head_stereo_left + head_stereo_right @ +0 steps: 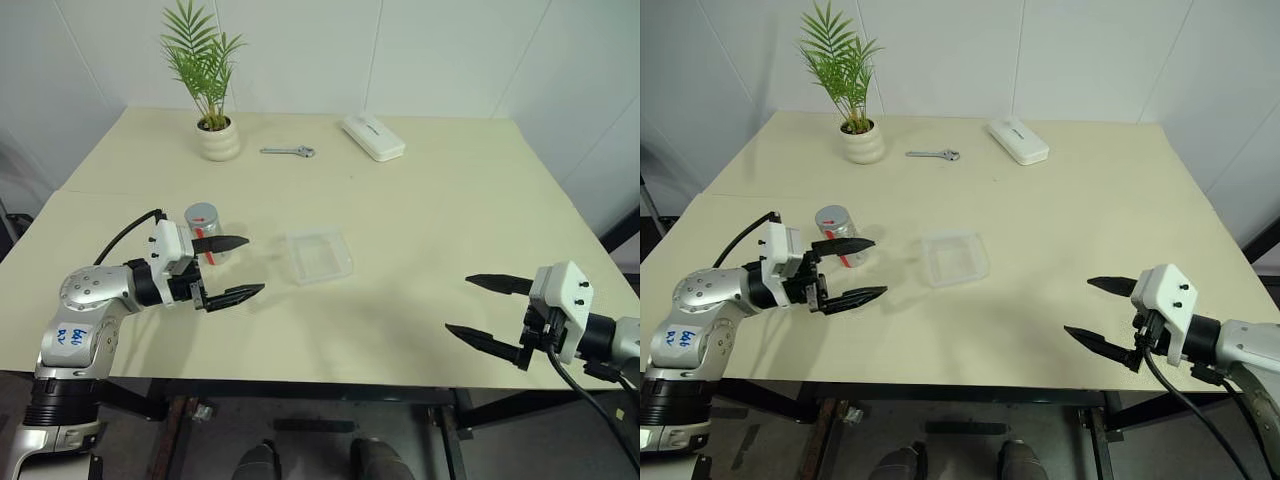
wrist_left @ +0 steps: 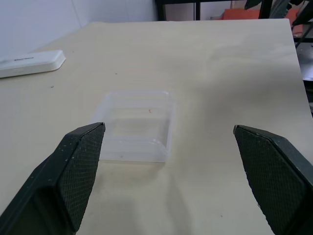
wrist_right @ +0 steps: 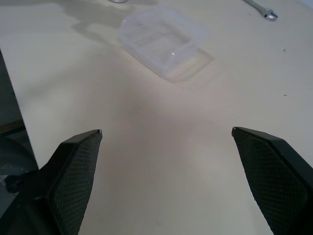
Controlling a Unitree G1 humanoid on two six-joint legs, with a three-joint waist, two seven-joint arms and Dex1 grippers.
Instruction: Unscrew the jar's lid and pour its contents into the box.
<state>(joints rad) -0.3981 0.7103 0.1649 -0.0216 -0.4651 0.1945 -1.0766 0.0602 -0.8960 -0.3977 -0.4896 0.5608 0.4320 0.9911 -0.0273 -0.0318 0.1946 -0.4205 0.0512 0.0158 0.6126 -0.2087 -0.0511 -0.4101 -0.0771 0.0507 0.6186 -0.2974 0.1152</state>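
The left gripper hangs spread wide just in front of the jar, gripping nothing. The jar stands upright near the table's left edge, long axis vertical, grey lid uppermost; likely light, rigid and slick, best clasped around its sides. The clear box lies flat mid-table. The right gripper hovers agape, empty, well apart.
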